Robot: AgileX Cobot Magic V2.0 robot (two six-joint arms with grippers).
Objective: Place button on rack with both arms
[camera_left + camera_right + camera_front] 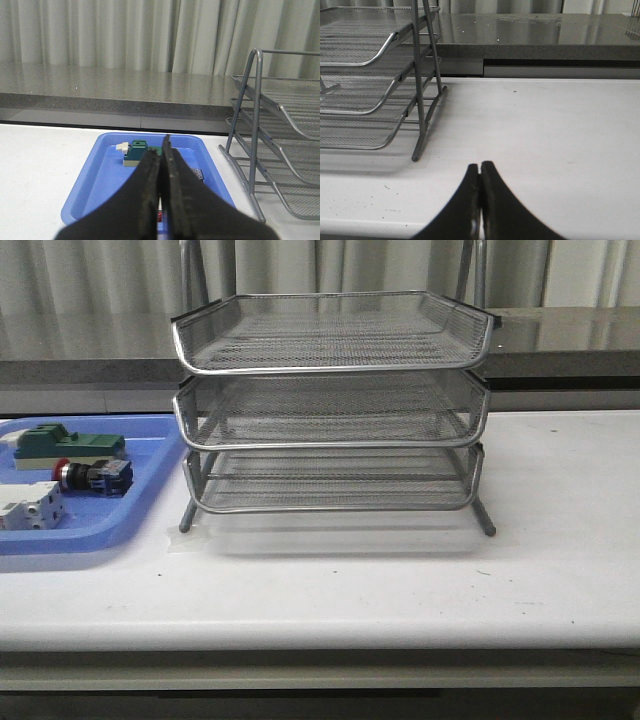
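The button [78, 476] is located in the blue tray [140, 505] at the left of the white worktop [400, 580], lying on its side with the red head pointing left. It is flanked by a green block [60, 443] behind and a white breaker-like block [30, 510] in front. The three-tier wire-mesh rack [330, 405] stands just beside the tray, at the worktop centre. The left end effector [161, 200] is clenched with nothing held, above the tray. The right end effector [480, 200] is likewise clenched and empty, over bare worktop beside the rack.
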